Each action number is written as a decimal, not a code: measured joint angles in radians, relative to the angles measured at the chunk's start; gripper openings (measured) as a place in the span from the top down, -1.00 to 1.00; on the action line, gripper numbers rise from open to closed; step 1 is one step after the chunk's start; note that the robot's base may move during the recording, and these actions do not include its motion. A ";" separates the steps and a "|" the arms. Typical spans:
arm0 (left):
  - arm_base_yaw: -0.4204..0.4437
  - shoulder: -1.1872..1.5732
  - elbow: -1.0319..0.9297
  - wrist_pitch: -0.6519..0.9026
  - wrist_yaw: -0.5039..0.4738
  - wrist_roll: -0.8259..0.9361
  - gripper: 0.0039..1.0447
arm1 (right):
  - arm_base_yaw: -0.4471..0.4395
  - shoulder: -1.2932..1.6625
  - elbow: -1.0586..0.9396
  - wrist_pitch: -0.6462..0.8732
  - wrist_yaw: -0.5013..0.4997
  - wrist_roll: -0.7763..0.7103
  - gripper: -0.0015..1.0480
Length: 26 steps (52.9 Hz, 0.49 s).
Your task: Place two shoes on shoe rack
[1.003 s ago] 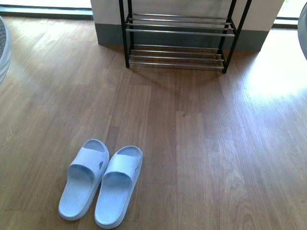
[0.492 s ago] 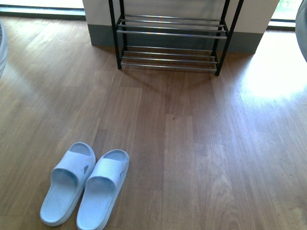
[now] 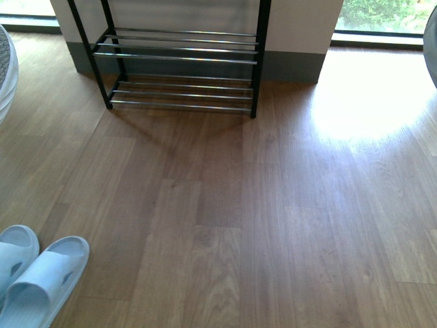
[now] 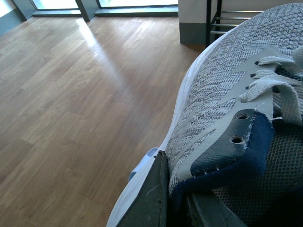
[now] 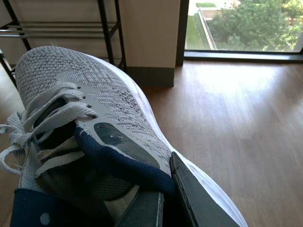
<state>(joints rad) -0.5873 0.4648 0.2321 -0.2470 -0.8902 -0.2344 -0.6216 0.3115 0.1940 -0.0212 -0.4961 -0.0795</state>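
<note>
A grey knit left-hand sneaker [image 4: 222, 94] rides in the left pincer [image 4: 174, 185]. Its long axis runs from the heel by the camera out to the toe, which points toward the shoe rack [image 4: 227, 21] beyond. The dark fingers [image 4: 151, 198] are closed nearly together on the navy collar beside the lace holes, one outside the shoe and one inside.

The right-hand sneaker [image 5: 109, 104] sits the same way in the right pincer [image 5: 165, 191]: heel near the wrist, toe toward the rack [image 5: 61, 28], loose laces draped over the tongue. That pincer too is pinched tight on the navy collar. Each wrist is behind its shoe's heel, and both sneakers are clear of the wood-plank floor [image 3: 273, 205].

From the front camera the shoe rack [image 3: 181, 58], black-framed with chrome bars, stands at 11 o'clock against a pale wall [image 3: 300, 24] with grey skirting. A pair of pale blue slide sandals [image 3: 41, 280] lies side by side on the floor at 8 o'clock, partly cut off by the frame, toes angled toward 1 o'clock. Sunlight pools on the boards at 1 o'clock below a window [image 3: 382, 17] showing greenery.
</note>
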 joint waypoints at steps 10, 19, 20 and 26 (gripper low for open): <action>0.000 0.000 -0.001 0.000 0.003 0.000 0.97 | 0.000 0.001 -0.001 0.000 0.006 0.000 0.97; -0.001 0.000 -0.001 0.000 0.003 0.000 0.97 | 0.000 0.001 -0.001 0.000 0.006 0.000 0.97; -0.001 0.000 -0.001 0.000 0.002 0.000 0.97 | 0.000 0.001 -0.001 0.000 0.006 0.000 0.97; -0.001 0.000 -0.001 0.000 0.000 0.000 0.97 | 0.000 0.001 -0.001 0.000 0.001 0.000 0.97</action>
<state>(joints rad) -0.5880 0.4652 0.2310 -0.2470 -0.8902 -0.2344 -0.6216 0.3122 0.1928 -0.0208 -0.4953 -0.0799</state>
